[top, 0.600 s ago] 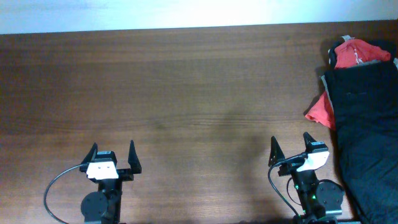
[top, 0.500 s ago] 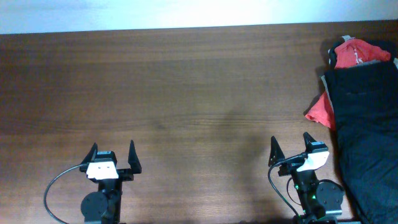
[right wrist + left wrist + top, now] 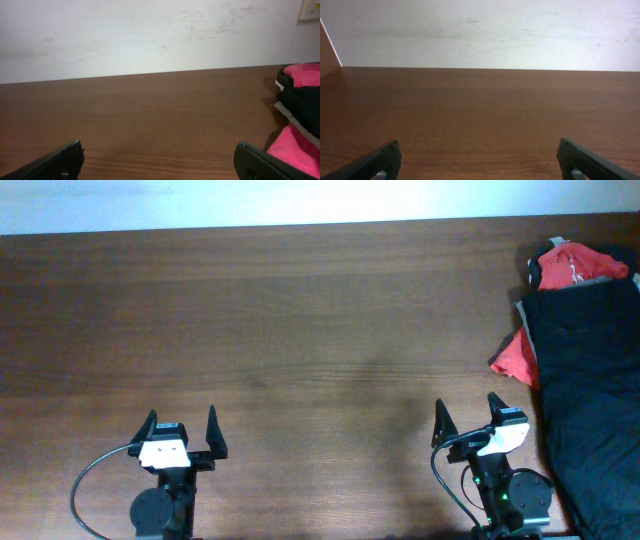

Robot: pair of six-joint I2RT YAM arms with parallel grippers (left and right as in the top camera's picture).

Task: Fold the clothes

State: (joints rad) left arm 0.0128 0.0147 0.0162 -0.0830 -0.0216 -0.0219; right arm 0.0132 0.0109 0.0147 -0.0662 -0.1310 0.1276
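Note:
A black garment point(image 3: 590, 380) lies on top of the pile of clothes at the table's right edge, with a red garment point(image 3: 515, 356) sticking out from under it and behind it point(image 3: 575, 262). In the right wrist view the pile shows at the far right, black point(image 3: 305, 102) over red point(image 3: 295, 147). My right gripper point(image 3: 467, 415) is open and empty near the front edge, just left of the pile; its fingers frame bare wood point(image 3: 160, 152). My left gripper point(image 3: 181, 421) is open and empty at the front left point(image 3: 479, 152). No khaki-grey trousers show.
The brown wooden table point(image 3: 300, 330) spreads out before both grippers. A white wall point(image 3: 485, 32) stands behind the table's far edge. A cable loops beside the left arm's base point(image 3: 85, 480).

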